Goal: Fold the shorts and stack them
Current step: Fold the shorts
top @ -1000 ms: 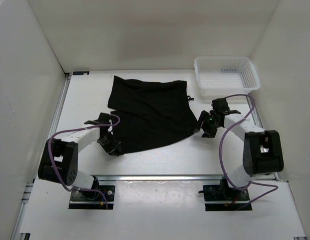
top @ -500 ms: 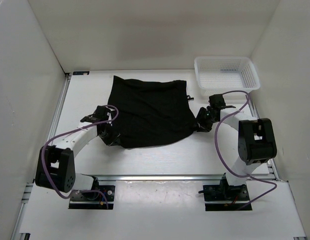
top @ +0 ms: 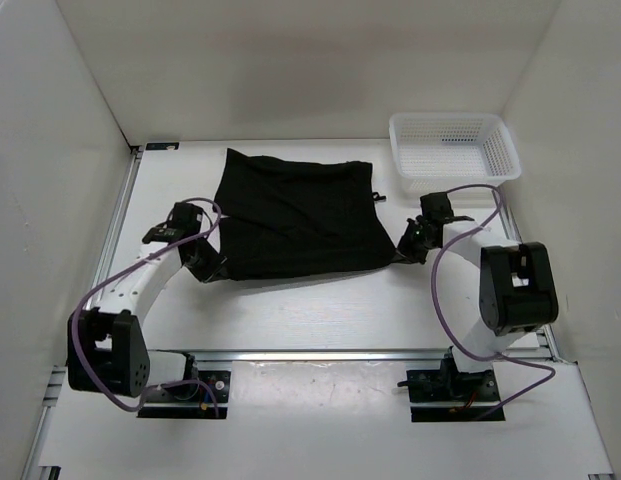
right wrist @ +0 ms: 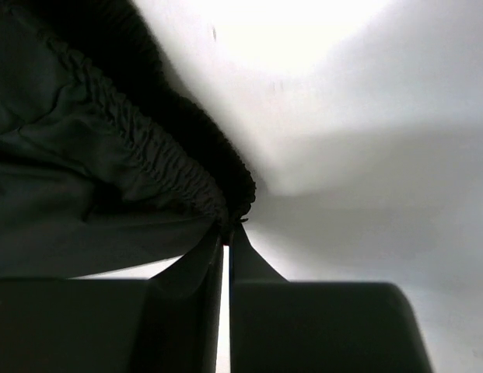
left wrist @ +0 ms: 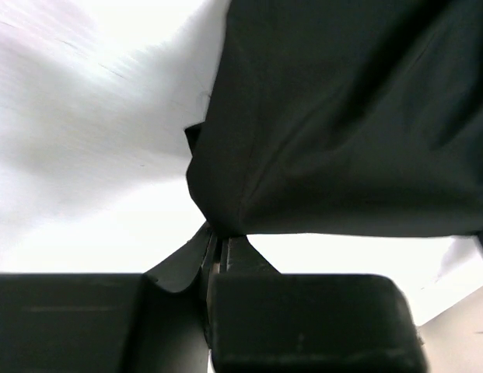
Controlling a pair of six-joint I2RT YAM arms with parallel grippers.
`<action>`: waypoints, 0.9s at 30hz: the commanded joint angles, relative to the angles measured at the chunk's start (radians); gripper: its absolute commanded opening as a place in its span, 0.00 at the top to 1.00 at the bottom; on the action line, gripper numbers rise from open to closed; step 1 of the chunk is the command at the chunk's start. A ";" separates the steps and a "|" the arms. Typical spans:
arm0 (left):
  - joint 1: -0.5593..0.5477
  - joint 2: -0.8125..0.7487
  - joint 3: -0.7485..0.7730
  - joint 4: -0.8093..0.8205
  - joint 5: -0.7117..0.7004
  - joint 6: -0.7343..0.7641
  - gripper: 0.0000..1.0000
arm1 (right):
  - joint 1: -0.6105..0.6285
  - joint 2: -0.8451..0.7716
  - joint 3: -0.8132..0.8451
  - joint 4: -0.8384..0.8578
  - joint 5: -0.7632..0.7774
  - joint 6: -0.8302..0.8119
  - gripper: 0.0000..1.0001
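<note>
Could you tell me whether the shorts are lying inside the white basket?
No, the shorts lie spread on the table, beside the basket.

Robot lab, white enclosure walls (top: 310,70), aluminium rails (top: 320,354)

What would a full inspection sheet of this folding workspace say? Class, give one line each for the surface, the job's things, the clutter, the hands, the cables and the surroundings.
Surface: white table, with a metal rail along its near side.
Job's things: black shorts spread mid-table, with the drawstring trailing towards the basket.
Clutter: white mesh basket at the far right corner, nothing seen inside.
Hands: left hand shut on the shorts' near left corner; right hand shut on the gathered waistband edge.
Cables: purple cables loop along each arm.
Surroundings: white walls on three sides; nothing else seen.
</note>
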 commanded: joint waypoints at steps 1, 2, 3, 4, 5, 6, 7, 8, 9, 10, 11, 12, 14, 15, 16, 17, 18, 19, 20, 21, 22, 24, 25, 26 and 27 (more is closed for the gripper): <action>0.040 -0.093 0.040 -0.063 -0.039 0.032 0.90 | -0.006 -0.109 -0.051 -0.044 0.051 -0.022 1.00; 0.054 -0.109 0.040 -0.073 -0.039 0.043 0.90 | -0.006 -0.155 -0.068 -0.055 0.063 -0.022 1.00; 0.054 -0.124 0.040 -0.083 -0.039 0.043 0.90 | -0.006 -0.180 -0.098 -0.069 0.064 -0.022 1.00; 0.063 -0.162 0.028 -0.104 -0.039 0.043 0.90 | -0.006 -0.233 -0.114 -0.099 0.091 -0.031 1.00; 0.064 -0.184 0.015 -0.116 -0.039 0.043 0.90 | -0.006 -0.263 -0.129 -0.115 0.091 -0.031 1.00; 0.064 -0.204 0.015 -0.130 -0.039 0.043 0.90 | -0.006 -0.293 -0.155 -0.130 0.108 -0.031 1.00; 0.064 -0.247 0.015 -0.142 -0.039 0.034 0.90 | -0.006 -0.354 -0.165 -0.166 0.117 -0.040 1.00; 0.064 -0.267 0.006 -0.173 -0.039 0.034 0.90 | -0.006 -0.384 -0.165 -0.187 0.128 -0.040 1.00; 0.064 -0.287 0.006 -0.185 -0.039 0.034 0.90 | -0.006 -0.413 -0.165 -0.208 0.139 -0.040 1.00; 0.064 -0.314 0.020 -0.199 -0.039 0.025 0.90 | -0.006 -0.466 -0.165 -0.249 0.154 -0.050 1.00; 0.064 -0.325 0.050 -0.211 -0.048 0.024 0.90 | -0.006 -0.490 -0.165 -0.269 0.154 -0.050 1.00; 0.064 -0.325 0.070 -0.224 -0.048 0.024 0.90 | -0.006 -0.510 -0.134 -0.288 0.165 -0.050 1.00; 0.064 -0.310 0.160 -0.224 -0.048 0.037 0.90 | -0.006 -0.537 -0.097 -0.331 0.177 -0.059 1.00; 0.064 -0.290 0.196 -0.224 -0.057 0.046 0.90 | -0.006 -0.537 -0.053 -0.331 0.189 -0.069 1.00; 0.064 -0.266 0.236 -0.224 -0.057 0.057 0.90 | -0.006 -0.537 -0.028 -0.343 0.189 -0.070 1.00; 0.064 -0.202 0.277 -0.224 -0.069 0.067 0.90 | -0.006 -0.522 -0.002 -0.343 0.189 -0.079 1.00; 0.064 -0.163 0.366 -0.224 -0.086 0.092 0.90 | -0.006 -0.508 0.025 -0.343 0.201 -0.079 1.00; 0.064 -0.123 0.410 -0.224 -0.086 0.103 0.90 | -0.006 -0.466 0.082 -0.343 0.211 -0.079 1.00; 0.064 -0.048 0.453 -0.215 -0.102 0.113 0.90 | -0.006 -0.441 0.113 -0.343 0.211 -0.079 1.00; 0.064 -0.010 0.531 -0.215 -0.112 0.123 0.90 | -0.006 -0.386 0.145 -0.331 0.226 -0.079 1.00; 0.064 0.029 0.572 -0.201 -0.122 0.138 0.90 | -0.006 -0.355 0.175 -0.331 0.226 -0.079 1.00; 0.064 0.151 0.648 -0.190 -0.122 0.147 0.90 | -0.006 -0.262 0.272 -0.305 0.235 -0.079 1.00; 0.064 0.194 0.720 -0.190 -0.132 0.158 0.90 | -0.006 -0.226 0.304 -0.305 0.235 -0.070 1.00; 0.064 0.237 0.753 -0.190 -0.132 0.170 0.90 | -0.006 -0.193 0.371 -0.305 0.235 -0.070 1.00; 0.073 0.327 0.783 -0.190 -0.132 0.170 0.90 | -0.006 -0.125 0.404 -0.291 0.235 -0.059 1.00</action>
